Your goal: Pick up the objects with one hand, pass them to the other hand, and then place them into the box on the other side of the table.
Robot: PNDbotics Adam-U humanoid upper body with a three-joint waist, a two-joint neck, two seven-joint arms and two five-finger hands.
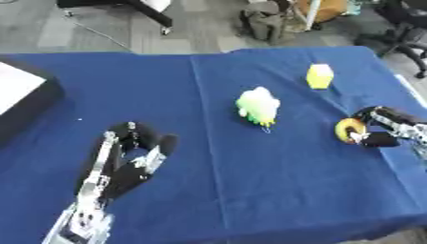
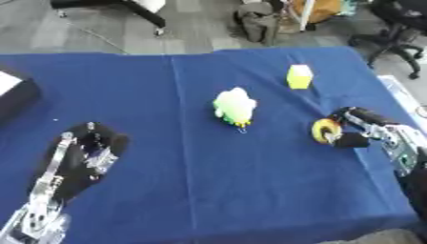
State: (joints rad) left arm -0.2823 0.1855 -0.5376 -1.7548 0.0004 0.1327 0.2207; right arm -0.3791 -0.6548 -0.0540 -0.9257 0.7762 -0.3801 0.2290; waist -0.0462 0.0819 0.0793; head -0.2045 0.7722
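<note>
The right robot hand (image 2: 359, 128) curls round a small yellow and orange ring toy (image 1: 349, 129) near the blue tabletop's (image 1: 250, 190) right edge. The left robot hand (image 1: 125, 162) is curled and empty. Nothing looks passed or boxed yet: the green and white soft toy (image 1: 259, 106) and yellow block (image 1: 320, 76) wait, and the black box (image 1: 25, 102) sits far left.

light: bright, even | shadows: faint | glare: none | focus: soft, blurry throughout

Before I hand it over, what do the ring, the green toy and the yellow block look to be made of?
Ring: yellow-orange, smooth, rounded edges; likely plastic or rubber, can't tell which. The right hand has its fingers curled round it.
Green toy: pale green and white, lumpy soft outline; looks like plush or soft rubber.
Yellow block: flat faces, matte, even colour; probably foam or plastic.
</note>
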